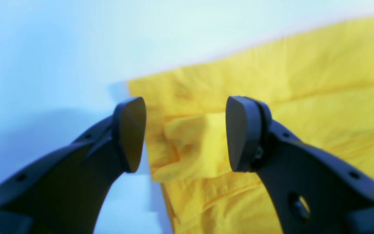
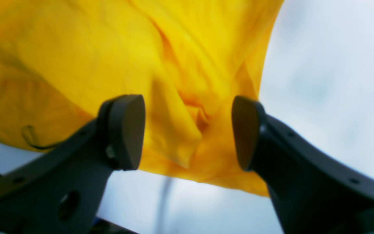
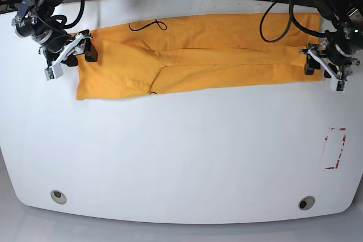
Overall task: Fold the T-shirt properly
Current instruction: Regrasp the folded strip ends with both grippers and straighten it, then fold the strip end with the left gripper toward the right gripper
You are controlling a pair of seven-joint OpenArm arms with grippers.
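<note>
Grippers point(image 3: 80, 52) point(image 3: 317, 63) at T-shirt point(image 3: 198, 60) ends, red marks point(image 3: 334, 148) nearby

1. No readable text, label, brand or number appears in any view.
2. The table point(image 3: 181, 157) carries one sign: a red dashed rectangular outline point(image 3: 335, 148) near its right edge in the base view, without lettering.

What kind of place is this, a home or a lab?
Probably a robotics lab: a bare white table with a T-shirt on it, cables trailing behind, red tape marks.
</note>
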